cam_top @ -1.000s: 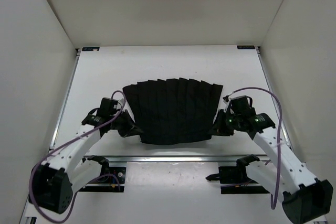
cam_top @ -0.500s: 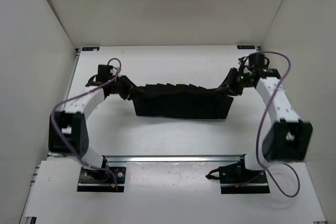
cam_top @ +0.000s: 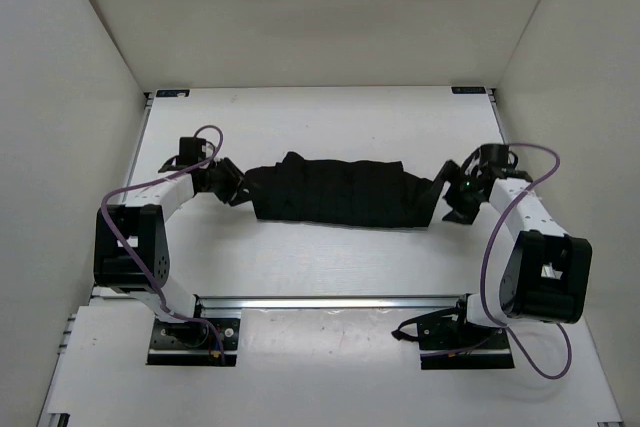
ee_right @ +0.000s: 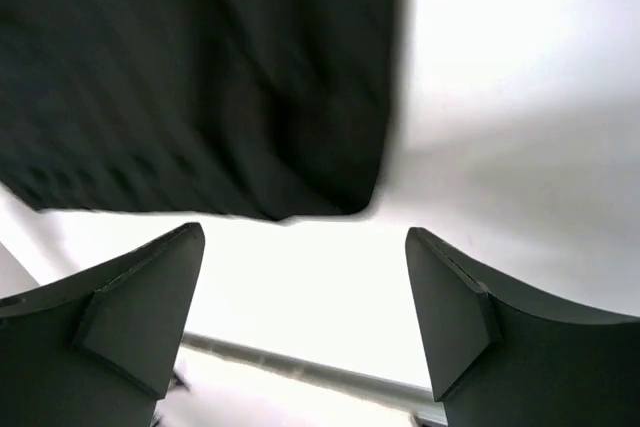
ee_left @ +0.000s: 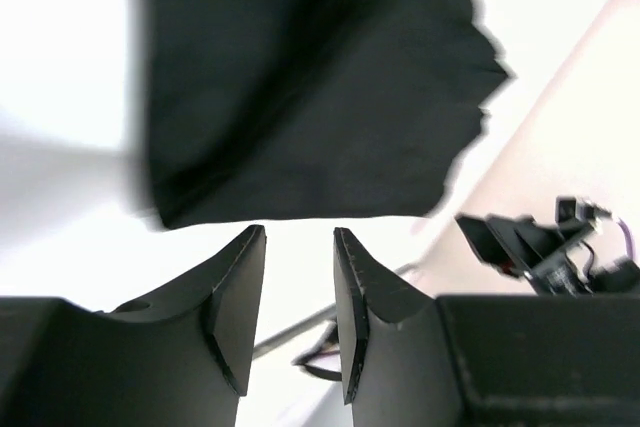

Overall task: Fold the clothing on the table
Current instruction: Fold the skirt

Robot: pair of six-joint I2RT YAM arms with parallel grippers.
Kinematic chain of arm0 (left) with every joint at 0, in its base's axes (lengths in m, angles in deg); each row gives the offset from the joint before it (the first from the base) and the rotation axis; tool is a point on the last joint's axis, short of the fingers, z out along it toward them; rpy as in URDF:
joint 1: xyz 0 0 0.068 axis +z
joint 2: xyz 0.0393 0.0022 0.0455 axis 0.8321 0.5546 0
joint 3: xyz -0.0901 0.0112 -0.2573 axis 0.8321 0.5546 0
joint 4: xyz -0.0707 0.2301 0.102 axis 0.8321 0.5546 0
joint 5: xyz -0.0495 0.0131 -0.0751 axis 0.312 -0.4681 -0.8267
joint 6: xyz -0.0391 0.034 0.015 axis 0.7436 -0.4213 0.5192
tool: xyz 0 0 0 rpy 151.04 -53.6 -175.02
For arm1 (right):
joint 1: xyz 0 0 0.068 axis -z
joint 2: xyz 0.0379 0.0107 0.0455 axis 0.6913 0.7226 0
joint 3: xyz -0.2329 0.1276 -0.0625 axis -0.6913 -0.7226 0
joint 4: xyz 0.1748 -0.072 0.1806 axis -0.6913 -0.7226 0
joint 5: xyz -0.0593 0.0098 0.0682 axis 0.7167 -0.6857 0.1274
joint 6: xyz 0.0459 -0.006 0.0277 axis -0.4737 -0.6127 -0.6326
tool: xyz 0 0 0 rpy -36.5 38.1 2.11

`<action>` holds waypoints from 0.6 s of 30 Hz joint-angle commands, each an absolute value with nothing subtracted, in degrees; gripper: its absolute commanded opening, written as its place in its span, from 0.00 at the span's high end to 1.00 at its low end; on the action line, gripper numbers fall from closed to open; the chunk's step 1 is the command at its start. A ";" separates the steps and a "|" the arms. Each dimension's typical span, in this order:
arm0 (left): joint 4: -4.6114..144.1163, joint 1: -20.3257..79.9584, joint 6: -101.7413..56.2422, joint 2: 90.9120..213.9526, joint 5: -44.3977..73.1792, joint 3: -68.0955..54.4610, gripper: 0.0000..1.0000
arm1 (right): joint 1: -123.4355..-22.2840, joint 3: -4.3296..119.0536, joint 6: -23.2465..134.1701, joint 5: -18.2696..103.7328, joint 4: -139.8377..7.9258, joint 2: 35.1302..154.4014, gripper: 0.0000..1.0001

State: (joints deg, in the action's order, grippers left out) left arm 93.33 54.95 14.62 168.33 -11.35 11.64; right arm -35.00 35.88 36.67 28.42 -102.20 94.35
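Observation:
The black clothing point(cam_top: 340, 196) lies folded into a long, narrow band across the middle of the white table point(cam_top: 320, 122). My left gripper point(cam_top: 236, 190) stands just off the band's left end, open and empty. In the left wrist view its fingertips point(ee_left: 250, 247) are parted over bare table, short of the clothing point(ee_left: 300, 77). My right gripper point(cam_top: 447, 199) stands just off the band's right end, jaws wide apart. In the right wrist view the right gripper point(ee_right: 305, 235) holds nothing, and the clothing's edge point(ee_right: 200, 77) lies beyond its fingertips.
White enclosure walls point(cam_top: 70, 97) rise on the left, right and back. A metal rail point(cam_top: 330, 301) runs along the table's near edge, with both arm bases point(cam_top: 190, 332) in front of it. Purple cables point(cam_top: 500, 247) loop from each arm.
Both grippers carried the clothing's near edge away from the bases and over the far part, halving its depth. Both then opened, let go and drew slightly outward.

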 commanded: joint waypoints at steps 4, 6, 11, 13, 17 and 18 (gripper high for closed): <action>98.75 52.89 6.98 166.93 0.23 16.83 0.55 | -35.56 22.79 30.38 25.94 -91.04 91.03 0.21; 99.01 52.10 6.71 168.95 1.12 16.66 0.54 | -36.00 21.12 28.89 25.94 -88.05 91.37 0.21; 96.73 49.03 8.82 173.35 3.84 14.47 0.52 | -36.79 21.72 28.00 24.37 -82.95 97.34 0.41; 95.50 47.53 9.96 174.40 4.89 13.07 0.60 | -36.61 21.89 27.82 24.00 -81.45 98.67 0.61; 92.87 44.98 11.64 176.96 4.11 11.13 1.00 | -32.67 22.94 31.41 24.27 -82.14 98.76 1.00; 92.78 43.76 12.59 176.96 3.85 10.78 1.00 | -30.66 25.30 32.56 23.40 -83.45 99.55 1.00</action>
State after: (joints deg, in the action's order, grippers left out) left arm 95.39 46.16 11.01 176.62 2.42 12.56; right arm -34.37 21.17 29.74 24.16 -85.15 98.94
